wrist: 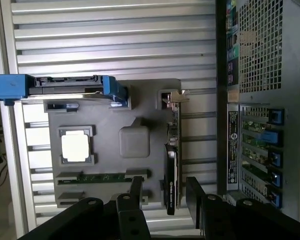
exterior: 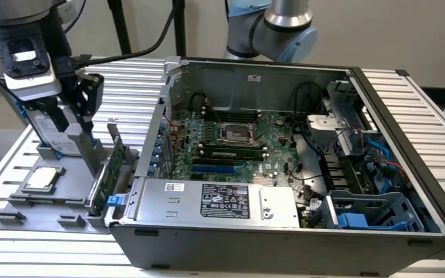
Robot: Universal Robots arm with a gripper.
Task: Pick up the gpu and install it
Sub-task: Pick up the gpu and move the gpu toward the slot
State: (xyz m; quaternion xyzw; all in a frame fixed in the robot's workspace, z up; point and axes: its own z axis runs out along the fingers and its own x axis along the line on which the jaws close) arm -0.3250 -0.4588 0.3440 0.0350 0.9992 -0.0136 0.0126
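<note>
The gpu [exterior: 105, 174] stands on edge in a slot of the grey holder tray [exterior: 29, 202], close to the computer case's outer wall. In the wrist view the gpu [wrist: 171, 165] appears edge-on, green board with a dark face and a silver bracket at its far end. My gripper [exterior: 83, 119] hangs above the tray, over the card. It is open: the black fingers [wrist: 195, 197] sit one on each side of the card's near end, with the right finger close to it and a wider gap on the left.
The tray [wrist: 105, 190] also holds a hard drive in a blue frame [wrist: 60, 86], a square silver CPU [wrist: 76, 146] and a memory stick [wrist: 95, 177]. The open case [exterior: 408, 150] lies at the exterior view's right, its motherboard [exterior: 230, 139] showing blue expansion slots [exterior: 215, 169].
</note>
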